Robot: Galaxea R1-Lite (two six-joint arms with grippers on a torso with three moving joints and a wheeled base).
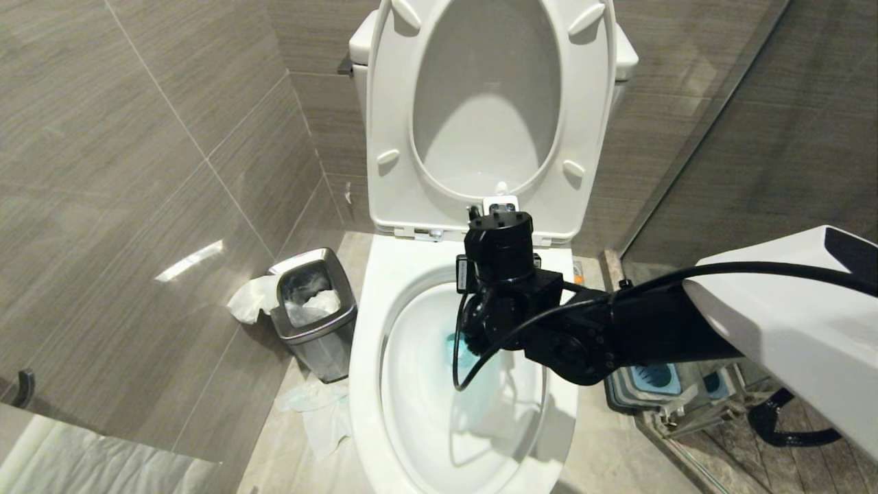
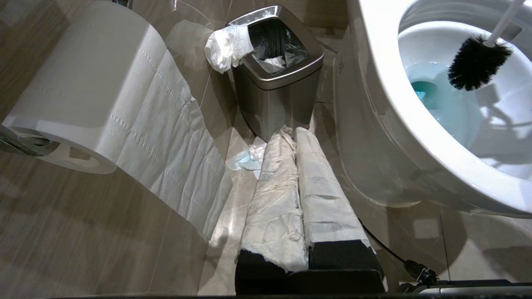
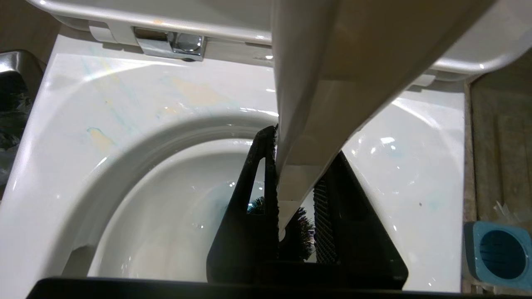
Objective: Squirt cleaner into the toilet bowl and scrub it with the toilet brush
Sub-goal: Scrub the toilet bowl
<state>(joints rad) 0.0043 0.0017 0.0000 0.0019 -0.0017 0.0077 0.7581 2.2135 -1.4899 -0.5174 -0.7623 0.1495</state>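
Grey-brown wall tiles (image 1: 137, 171) close in on three sides of this narrow stall, and pale stone floor (image 1: 288, 439) runs under everything. Dead centre sits the toilet bowl (image 1: 374, 384), glossy white, its seat and lid (image 1: 391, 103) tipped up against the cistern on chrome hinges (image 3: 174, 43). Faint yellowish and teal smears mark the broad back ledge of the rim, and blue cleaner pools at the bottom of the basin. On the robot's left, just beside the bowl, stands a square steel waste bin (image 1: 315, 336) with white tissue spilling over its edge; more crumpled paper (image 1: 322, 418) lies on the floor in front of it. A toilet roll (image 2: 83, 95) hangs off the wall on that same side, a long tail of sheets trailing down.

Over on the right of the toilet, the blue-topped brush holder (image 3: 496, 253) sits on the floor.

Right gripper (image 3: 297, 216) is down over the bowl, jaws pinched narrow on the white handle of the toilet brush (image 2: 476, 62). Black bristles hang inside the basin, above the blue water. Left gripper (image 2: 297, 137), fingers wrapped in white paper and pressed together, is parked low, pointing at the bin.
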